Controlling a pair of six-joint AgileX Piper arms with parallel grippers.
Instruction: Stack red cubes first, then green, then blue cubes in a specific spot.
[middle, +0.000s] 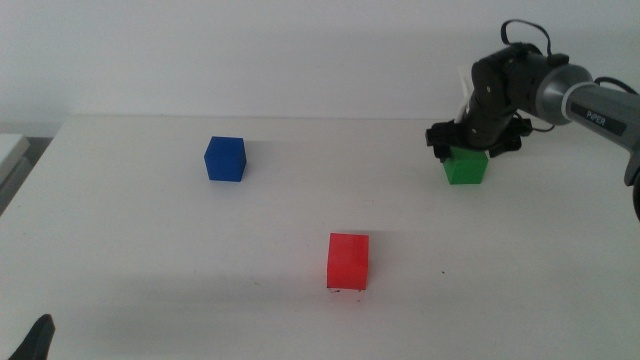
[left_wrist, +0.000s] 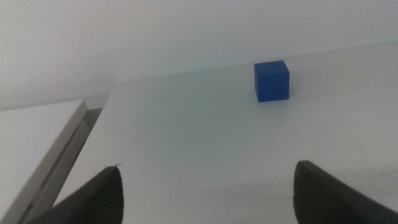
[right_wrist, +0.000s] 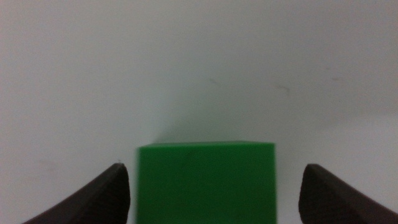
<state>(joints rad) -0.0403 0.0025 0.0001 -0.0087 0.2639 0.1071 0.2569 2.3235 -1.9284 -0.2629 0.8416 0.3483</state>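
Observation:
The green cube (middle: 466, 166) stands on the white table at the far right. My right gripper (middle: 471, 141) hangs over it, open. In the right wrist view the green cube (right_wrist: 206, 182) lies between the two jaws with a gap on each side, the right gripper (right_wrist: 214, 167) not touching it. The red cube (middle: 348, 260) stands near the table's middle front, with faint dark scribble marks of the spot (middle: 347, 291) at its foot. The blue cube (middle: 225, 158) sits at the far left, also seen as the blue cube (left_wrist: 272, 81) ahead of my open, waiting left gripper (left_wrist: 207, 167).
The left gripper (middle: 38, 340) shows only at the bottom left corner of the middle view. A white ledge (left_wrist: 37, 140) lies beside the table's left edge. A tiny dark speck (middle: 443, 272) marks the tabletop right of the red cube.

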